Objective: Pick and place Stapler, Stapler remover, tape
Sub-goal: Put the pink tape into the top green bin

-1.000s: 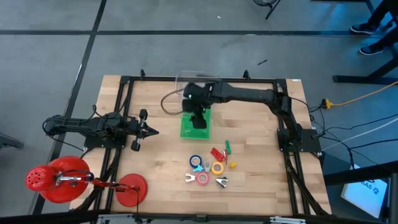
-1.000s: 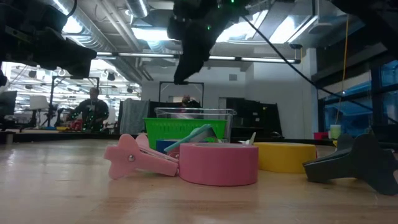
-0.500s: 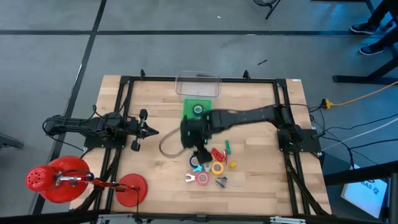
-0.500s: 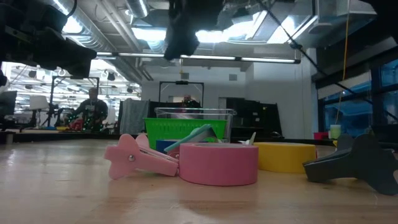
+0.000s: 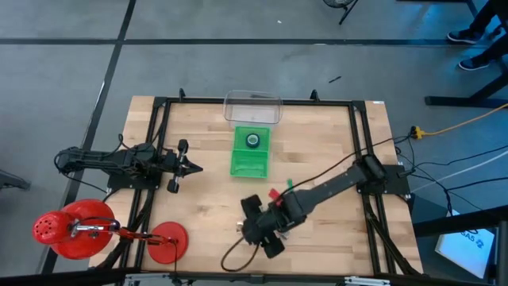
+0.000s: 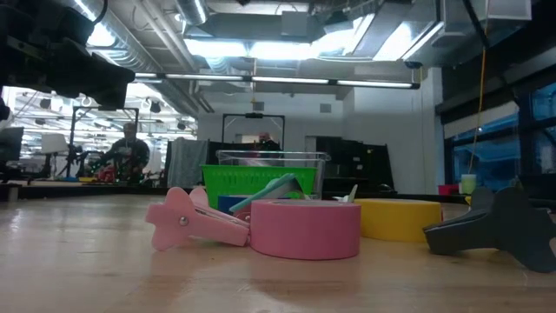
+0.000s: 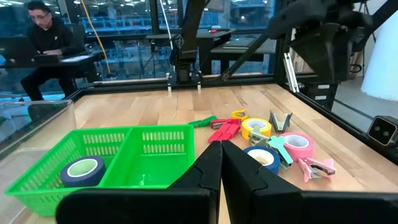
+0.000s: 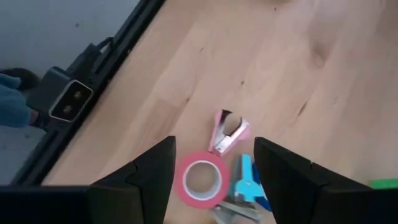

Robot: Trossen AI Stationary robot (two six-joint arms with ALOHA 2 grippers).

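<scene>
On the wooden table (image 5: 198, 199), the pink tape (image 8: 201, 178) lay flat just ahead of my right gripper (image 8: 211, 168), centred between the fingers. They stood partly open and held nothing. My left gripper (image 7: 221, 165) waited pressed closed near the green basket (image 7: 93, 162).

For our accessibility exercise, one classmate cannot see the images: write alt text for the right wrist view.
The right arm's open end effector hangs above a light wooden table, its two dark fingers framing a pink ring-shaped tape roll. Next to the roll lie a pink claw-shaped staple remover and a light blue plastic piece; a black metal frame borders the table.
</scene>
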